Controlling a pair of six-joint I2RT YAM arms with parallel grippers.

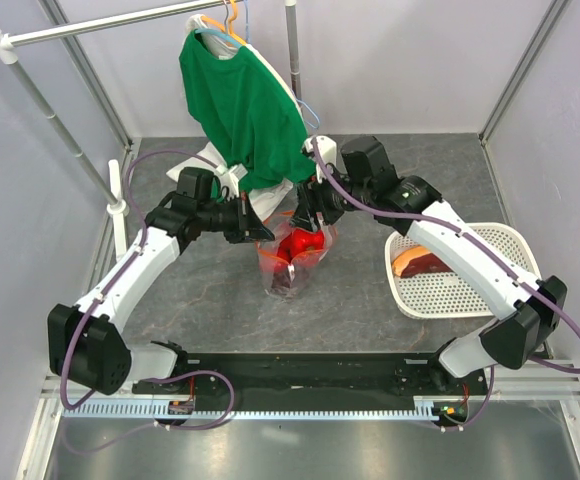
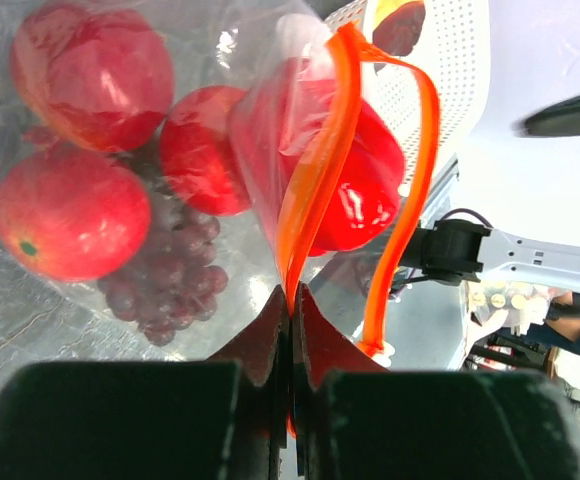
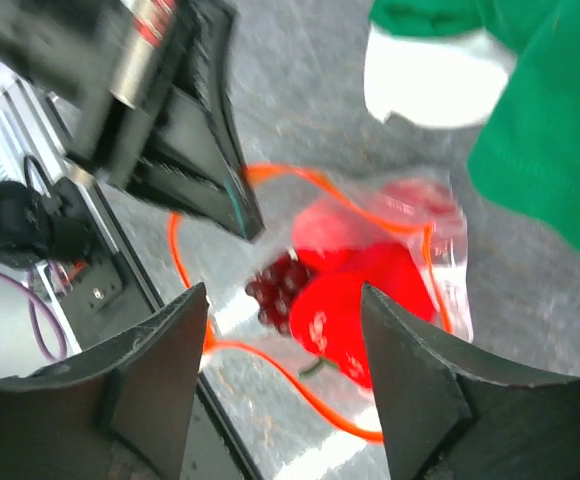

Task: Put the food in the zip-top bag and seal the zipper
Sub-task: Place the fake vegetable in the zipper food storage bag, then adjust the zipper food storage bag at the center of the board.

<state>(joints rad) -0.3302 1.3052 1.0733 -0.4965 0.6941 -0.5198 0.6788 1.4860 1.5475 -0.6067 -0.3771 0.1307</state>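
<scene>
1. A green T-shirt (image 1: 242, 110) hangs just behind the clear plastic zip-top bag (image 1: 292, 262); a white perforated tray (image 1: 500, 245) lies well apart on the right.
2. The bag stands mid-table, mouth upward, holding glossy red round fruits (image 2: 70, 225), a red bell pepper (image 2: 360, 190) and dark purple grapes (image 2: 170, 275).
3. Its orange-red zipper strip (image 2: 315, 170) gapes in a loop.
4. The left gripper (image 2: 292, 300) is clenched on that strip; the right gripper (image 3: 282, 300) hovers above, jaws spread, empty.
</scene>
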